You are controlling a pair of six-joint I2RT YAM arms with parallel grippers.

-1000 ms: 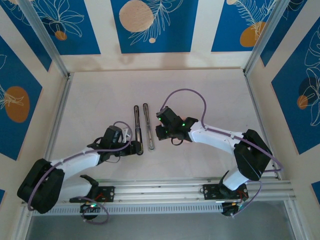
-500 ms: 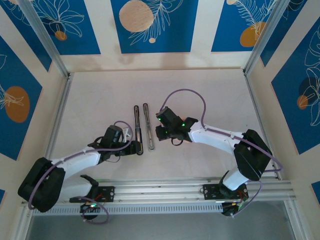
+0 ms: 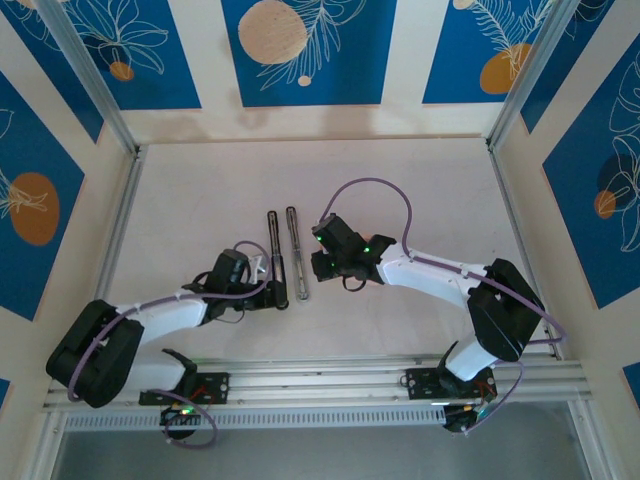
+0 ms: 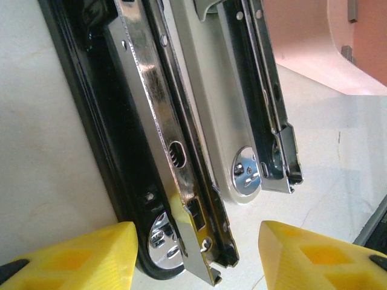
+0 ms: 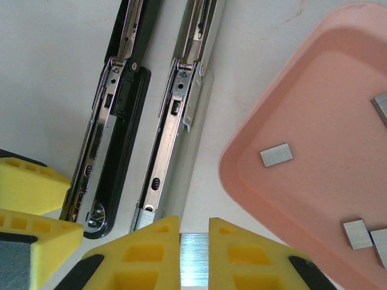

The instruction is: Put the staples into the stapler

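At the middle of the pale table point(image 3: 200, 190), two slim staplers are being presented fully folded open. These two long narrow bars are being laid side by side, running from near to far. The black-based bar point(image 4: 109, 151) is being seen on the left and the white-bodied bar point(image 4: 202, 103) on the right, each one lined with a bright metal channel.

At the near ends of these bars, the left gripper point(image 4: 193, 257) is being held with its yellow fingertips point(image 4: 72, 257) spread well apart. Only the black-based bar's end is being straddled by them and nothing is being clasped. Whether the left fingertip is being pressed against the black base cannot be told.

Just to the right of the near end of the white-bodied bar, the right gripper point(image 5: 195, 254) is being held pressed together. A short, bright metallic staple strip point(image 5: 195, 269) is being pinched between its two yellow pads point(image 5: 145, 254), and only its upper face is being shown between them.

Farther right, close beside the staplers, a shallow pink rectangular tray point(image 5: 314, 90) with a rounded corner is being supported by the table. On its floor, several tiny grey metallic rectangular staples point(image 5: 276, 154) are being shown lying loose. One is being seen apart near the left rim, and two of the others are being cut off by the right edge of the view.
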